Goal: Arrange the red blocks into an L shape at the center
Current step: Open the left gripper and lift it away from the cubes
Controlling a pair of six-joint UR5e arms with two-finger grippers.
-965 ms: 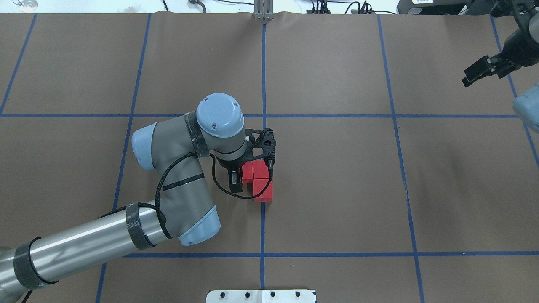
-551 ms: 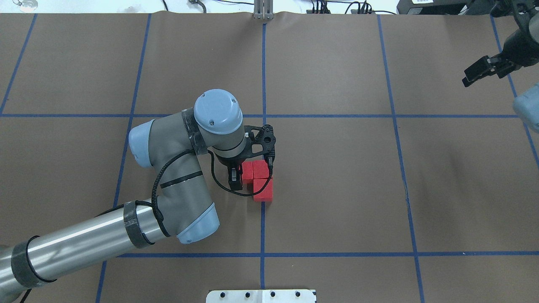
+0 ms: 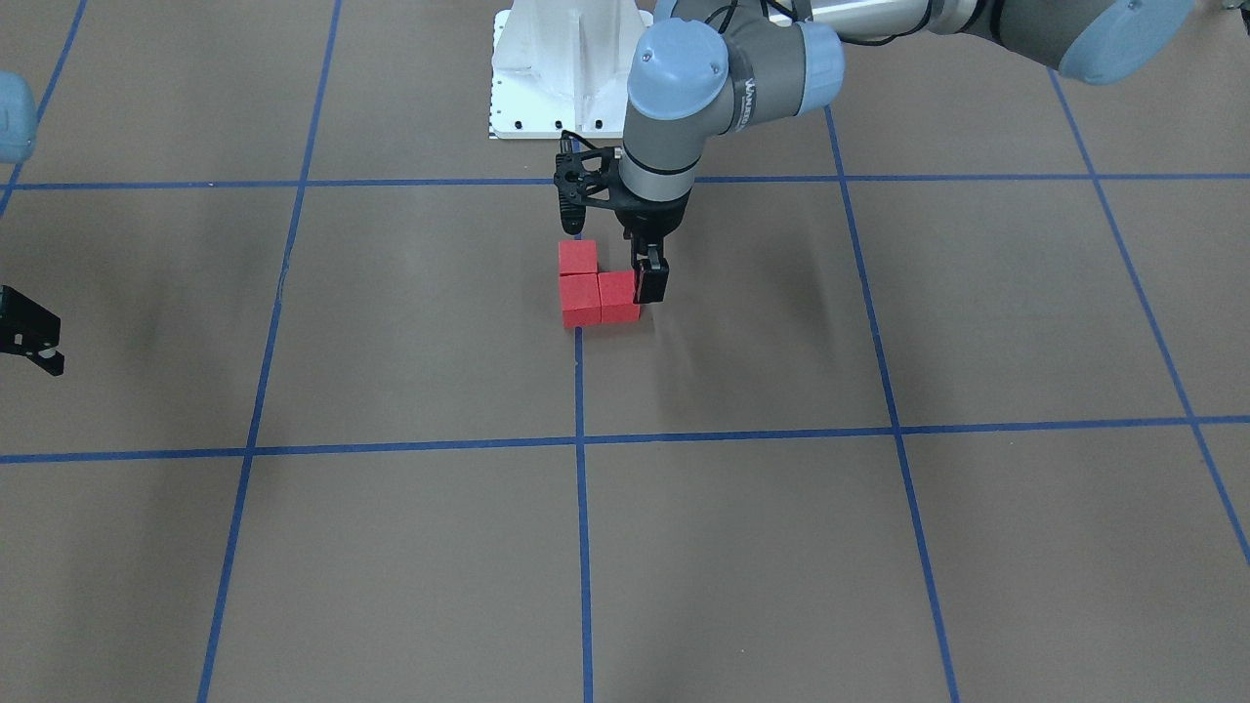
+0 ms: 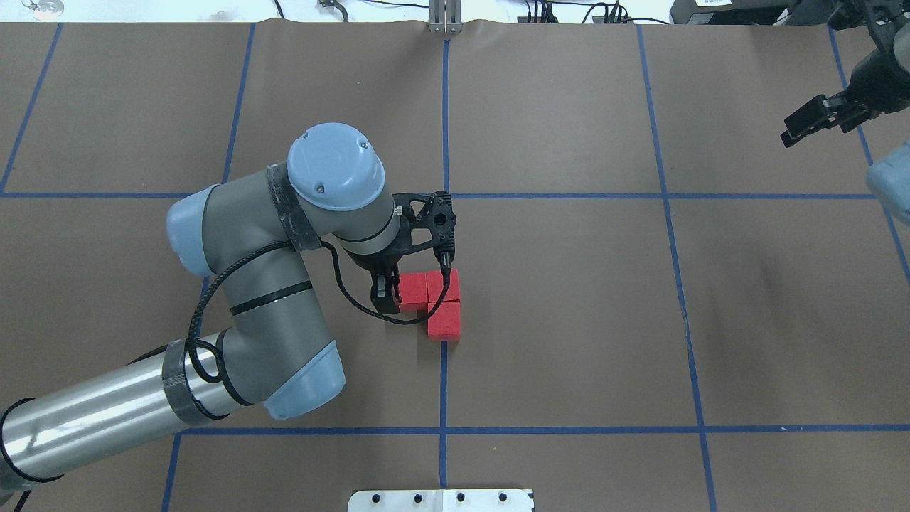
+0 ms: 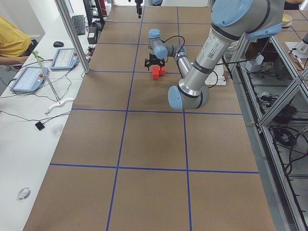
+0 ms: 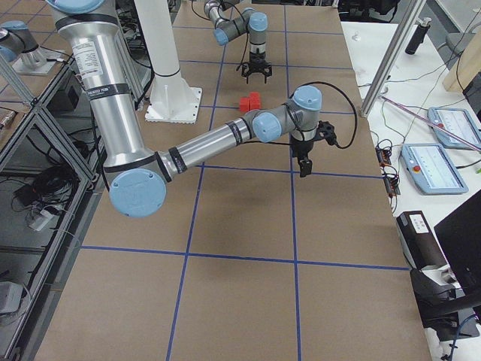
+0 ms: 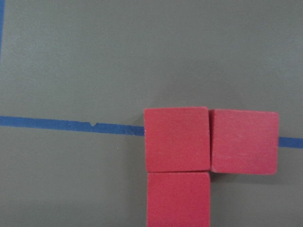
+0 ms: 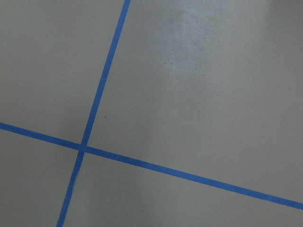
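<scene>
On the blue line at the center, three red blocks sat touching in an L. Just beside them, the left gripper hung open, holding nothing. Far away, the right gripper looked open and empty.

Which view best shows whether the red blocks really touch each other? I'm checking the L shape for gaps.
The left wrist-mounted view: it shows the red blocks from straight above, edges meeting in an L across the blue tape line. Overhead and front-facing views show them smaller, beside the left gripper; side views show only tiny red shapes.
</scene>
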